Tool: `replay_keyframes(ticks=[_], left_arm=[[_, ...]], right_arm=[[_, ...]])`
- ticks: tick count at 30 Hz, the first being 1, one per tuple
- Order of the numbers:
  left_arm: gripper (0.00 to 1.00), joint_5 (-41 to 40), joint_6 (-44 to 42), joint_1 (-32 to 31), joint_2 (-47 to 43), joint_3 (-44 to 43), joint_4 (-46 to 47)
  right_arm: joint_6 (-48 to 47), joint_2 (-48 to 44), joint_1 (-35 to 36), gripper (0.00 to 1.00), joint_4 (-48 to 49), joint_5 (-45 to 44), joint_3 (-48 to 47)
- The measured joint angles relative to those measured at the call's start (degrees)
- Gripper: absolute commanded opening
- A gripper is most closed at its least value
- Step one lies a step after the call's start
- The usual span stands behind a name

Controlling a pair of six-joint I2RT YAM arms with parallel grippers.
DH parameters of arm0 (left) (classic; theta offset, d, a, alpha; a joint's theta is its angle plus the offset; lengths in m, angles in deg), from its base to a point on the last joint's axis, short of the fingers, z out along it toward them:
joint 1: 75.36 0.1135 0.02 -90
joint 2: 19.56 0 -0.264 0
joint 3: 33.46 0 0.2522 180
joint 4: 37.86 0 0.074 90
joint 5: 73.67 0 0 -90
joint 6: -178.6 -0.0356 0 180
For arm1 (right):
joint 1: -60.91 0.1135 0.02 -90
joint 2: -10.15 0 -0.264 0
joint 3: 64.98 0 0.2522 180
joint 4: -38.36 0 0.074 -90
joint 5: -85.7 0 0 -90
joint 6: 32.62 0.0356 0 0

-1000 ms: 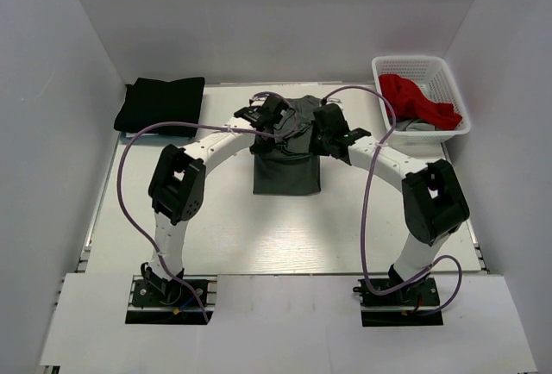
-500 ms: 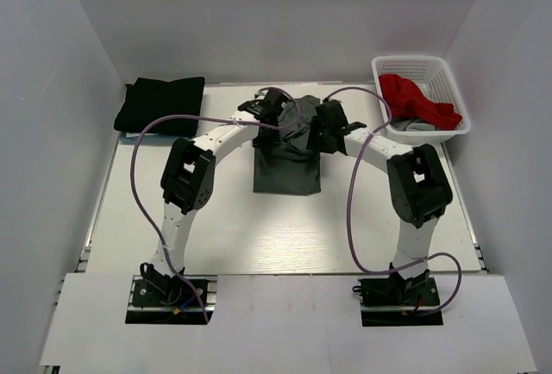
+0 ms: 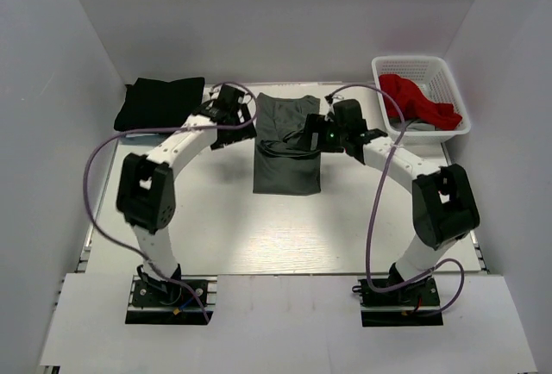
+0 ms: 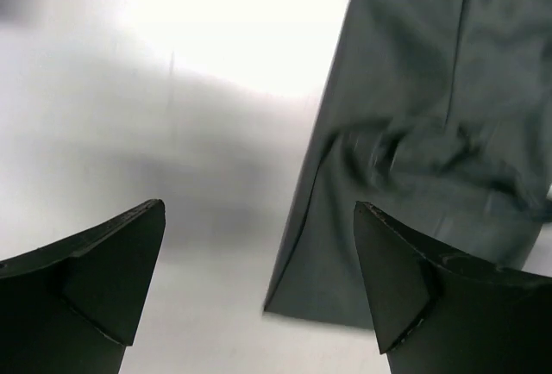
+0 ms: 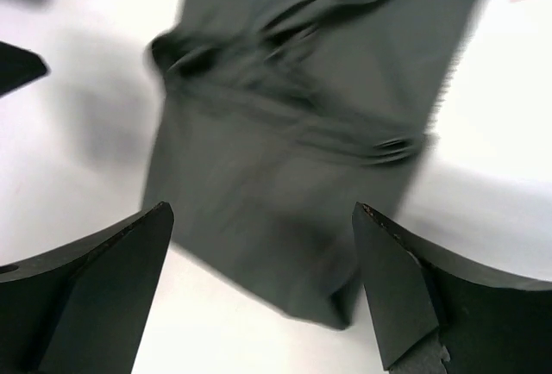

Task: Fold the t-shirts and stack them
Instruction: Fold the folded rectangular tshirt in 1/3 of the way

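Dark grey t-shirt (image 3: 287, 146) lies folded into a long narrow rectangle in the middle of the white table (image 3: 216, 219), flat except for a band of rumpled creases running across it about halfway along its length. Its edges look fairly straight, though both wrist views are blurred.

Left gripper (image 4: 259, 210) hangs over bare table just beside the dark grey t-shirt's left edge, near the far half. Its fingers (image 4: 95, 271) stand wide apart with nothing between them, and the cloth's edge and near corner show just to one side of them.

Right gripper (image 5: 263, 210) is over the dark grey t-shirt's right edge, near the creased band. Its fingers (image 5: 405, 288) are also spread wide and grip nothing; the wrist view looks down on the cloth between them. The tips do not touch the fabric.

Black t-shirt (image 3: 161, 104) sits folded well to the left of the dark grey t-shirt, at the far left corner. Red t-shirt (image 3: 418, 100) lies crumpled in the white mesh basket (image 3: 423, 65) to the right of the dark grey t-shirt, with a bit of grey cloth (image 3: 423, 126) under it.
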Motion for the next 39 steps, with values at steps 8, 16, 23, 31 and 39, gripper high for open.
replay_keyframes(ticks=[8,16,23,31,39], left_arm=[[1.0,3.2,2.7,-2.0,-21.3,28.0,4.2],[1.0,3.9,4.4,-2.0,-28.7,36.7,3.6],[1.0,2.9,4.7,-1.8,-29.8,36.7,2.2],[1.0,1.1,4.7,-1.7,-30.6,36.7,-0.1],[1.0,1.3,4.8,-1.7,-30.9,36.7,0.2]], right_arm=[[-1.1,1.6,5.3,0.9,3.3,8.7,5.6],[-1.2,9.0,5.7,0.9,5.3,7.6,1.4],[-0.2,16.0,5.7,0.9,9.2,4.5,-6.4],[-0.2,18.7,5.6,0.9,10.3,-5.0,-12.0],[-5.9,8.2,6.5,0.9,9.6,-3.0,-1.1]])
